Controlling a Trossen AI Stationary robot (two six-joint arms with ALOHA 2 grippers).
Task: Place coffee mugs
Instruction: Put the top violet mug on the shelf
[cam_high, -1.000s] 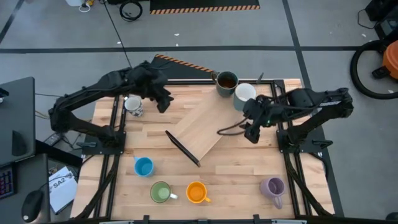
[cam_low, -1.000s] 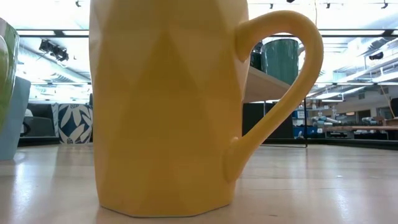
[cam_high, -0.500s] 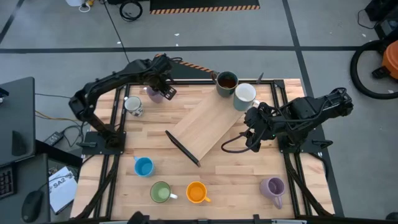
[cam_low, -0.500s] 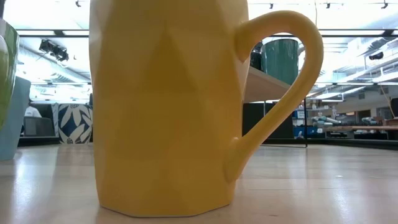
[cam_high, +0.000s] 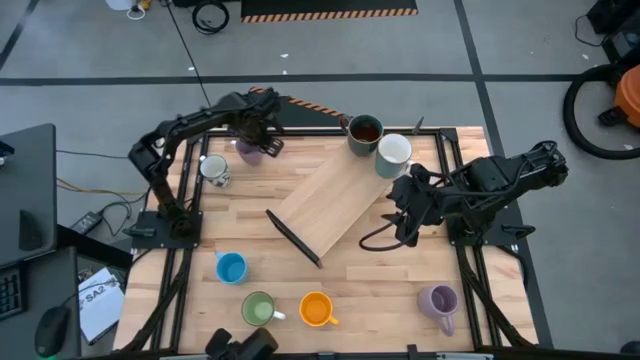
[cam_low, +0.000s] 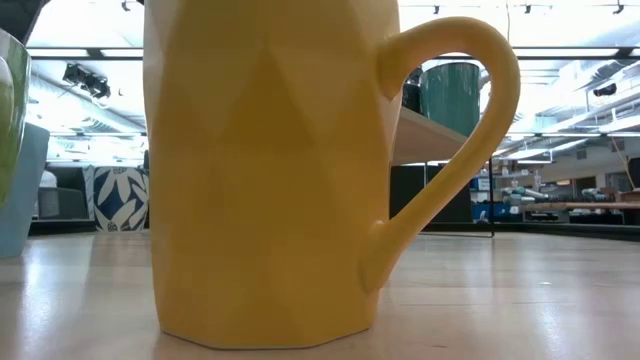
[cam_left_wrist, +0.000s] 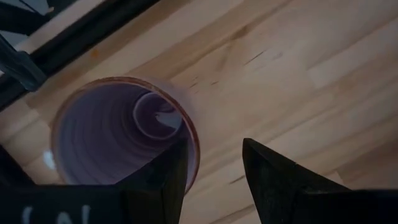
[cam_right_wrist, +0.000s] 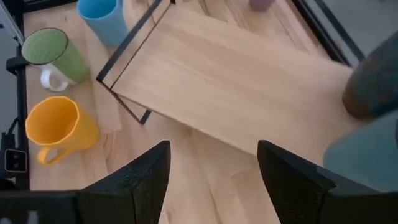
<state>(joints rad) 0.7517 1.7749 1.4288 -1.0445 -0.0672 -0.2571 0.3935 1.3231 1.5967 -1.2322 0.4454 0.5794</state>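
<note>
Left gripper (cam_high: 252, 142) sits at the far-left corner of the table (cam_high: 390, 265), right over a lilac mug (cam_high: 249, 152). Right gripper (cam_high: 400, 222) hangs nr the right end of the tilted wooden shelf board (cam_high: 328, 207), holding nothing. From above: dark mug (cam_high: 364, 131) w/ brown inside and a white mug (cam_high: 394, 151) stand touching at the far edge; another white mug (cam_high: 214, 169) far left; blue mug (cam_high: 231, 268), green mug (cam_high: 259, 308) and orange mug (cam_high: 316, 309) along the near edge; second lilac mug (cam_high: 438, 301) near-right.

Low view: orange mug fills most of it, handle to the right; grippers not seen.

Left wrist: one finger (cam_left_wrist: 163, 180) dips inside the lilac mug's rim, other outside, jaws narrowly parted astride the wall; can't tell if they pinch it.

Right wrist: fingers (cam_right_wrist: 144, 174) spread wide, empty, above the shelf board, w/ blue, green, orange mugs beyond.
</note>
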